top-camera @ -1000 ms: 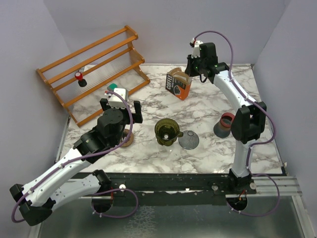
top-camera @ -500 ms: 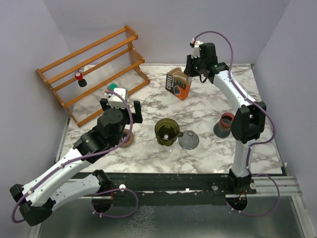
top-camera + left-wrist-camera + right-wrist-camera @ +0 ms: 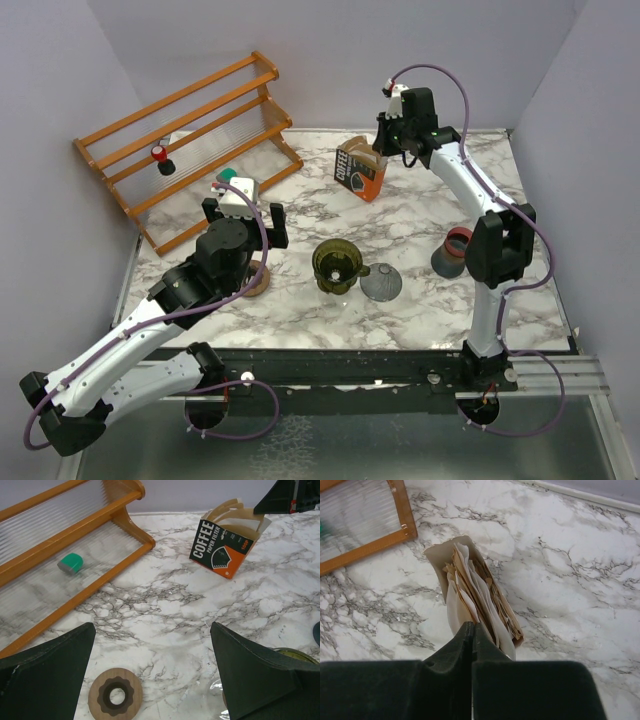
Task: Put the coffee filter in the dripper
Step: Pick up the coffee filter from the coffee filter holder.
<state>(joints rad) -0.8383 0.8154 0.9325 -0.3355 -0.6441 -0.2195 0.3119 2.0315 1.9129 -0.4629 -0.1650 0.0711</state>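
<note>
Just ahead of the right gripper [image 3: 469,628], the filters [image 3: 472,587] stood fanned out of the open top of their box [image 3: 360,170]. The gripper's two fingers were pressed flat together, with their tips against the near edge of a pale sheet. Over the last second that hand had nudged toward the box and eased back a touch, hardly shifting overall, and the box had not moved. Whether a filter was actually caught between the closed fingers could not be told, since the tips hid the contact; no sheet looked lifted clear of the stack. The dripper [image 3: 338,265] sat well behind that hand, toward the arm bases, with no pale filter showing in it. The left gripper [image 3: 152,630] hung spread wide and empty, the dripper just past one of its fingers. The pick therefore seemed unsettled, and the carry back to the dripper had not begun.
</note>
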